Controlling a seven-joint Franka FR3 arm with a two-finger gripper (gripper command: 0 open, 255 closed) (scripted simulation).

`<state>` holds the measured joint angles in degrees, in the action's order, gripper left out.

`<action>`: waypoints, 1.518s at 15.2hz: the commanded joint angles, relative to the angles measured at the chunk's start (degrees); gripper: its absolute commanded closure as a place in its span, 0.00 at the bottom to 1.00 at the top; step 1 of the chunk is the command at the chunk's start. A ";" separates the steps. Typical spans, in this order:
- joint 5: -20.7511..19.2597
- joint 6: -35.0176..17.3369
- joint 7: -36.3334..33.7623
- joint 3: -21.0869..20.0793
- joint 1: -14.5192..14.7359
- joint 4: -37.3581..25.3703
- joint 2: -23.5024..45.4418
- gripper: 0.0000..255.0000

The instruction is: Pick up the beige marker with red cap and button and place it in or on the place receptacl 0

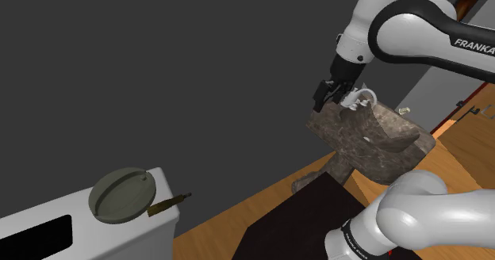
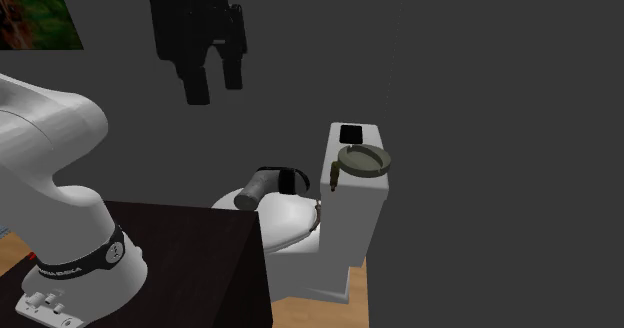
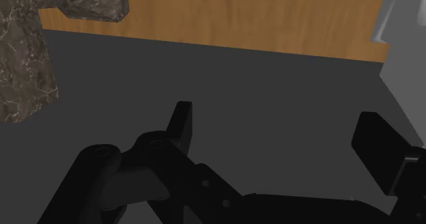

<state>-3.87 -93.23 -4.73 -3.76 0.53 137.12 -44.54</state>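
Your gripper (image 3: 276, 120) has its two black fingers standing well apart, with nothing clasped between them. You can see it high above the toilet tank (image 2: 355, 216) and off to one side of it. The marker (image 1: 168, 205), which looks brownish with a dark tip, lies on top of the tank at its edge. It is just beside the round grey-green dish (image 1: 121, 193), which also rests on the tank.

Marker (image 1: 168, 205) was too small to read its cap colour or button. Toilet tank (image 1: 71, 207) was clipped by the shoulder view's bottom edge. Marbled stone block (image 1: 381, 131) was partly hidden behind the arm's lower link (image 1: 420, 211). Gripper (image 2: 214, 84) was clipped at the second exterior view's top edge. Toilet bowl (image 2: 290, 221) was part-hidden by the dark stand (image 2: 200, 266).
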 commanded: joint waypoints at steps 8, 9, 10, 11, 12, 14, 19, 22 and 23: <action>0.58 -11.72 7.51 -0.24 4.14 -0.06 12.02 0.00; 0.68 -13.25 8.57 -0.34 4.72 -0.30 13.82 0.00; 0.78 -14.74 9.63 -0.47 5.28 -0.59 15.64 0.00; 0.89 -16.18 10.69 -0.62 5.83 -0.92 17.47 0.00; 0.99 -17.58 11.75 -0.79 6.38 -1.31 19.30 0.00; 1.19 -20.26 13.85 -1.19 7.45 -2.21 22.97 0.00; 1.55 -26.15 18.95 -2.56 9.95 -5.16 32.09 0.00; 1.58 -29.16 21.87 -3.62 11.34 -7.32 37.45 0.00; 1.55 -30.08 22.81 -4.01 11.79 -8.09 39.21 0.00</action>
<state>-2.35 -122.16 17.22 -7.26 11.74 129.56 -7.06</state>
